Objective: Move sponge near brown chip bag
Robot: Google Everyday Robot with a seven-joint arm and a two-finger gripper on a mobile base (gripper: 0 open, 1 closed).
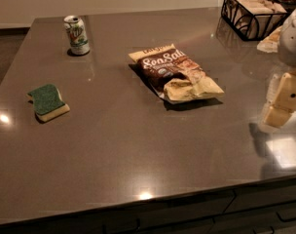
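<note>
The sponge (47, 102) lies flat on the left side of the brown counter (138, 145), green face up on its pale yellow body. The brown chip bag (175, 73) lies flat near the middle of the counter, well to the right of the sponge, with its cream-yellow ends pointing back-left and front-right. My gripper (283, 104) hangs at the right edge of the view, above the counter's right side. It is to the right of the bag, far from the sponge, and holds nothing.
A green-and-white soda can (77, 35) stands upright at the back left. A black wire basket (252, 13) with packets stands at the back right corner. The counter's front edge runs across the bottom, with drawers below.
</note>
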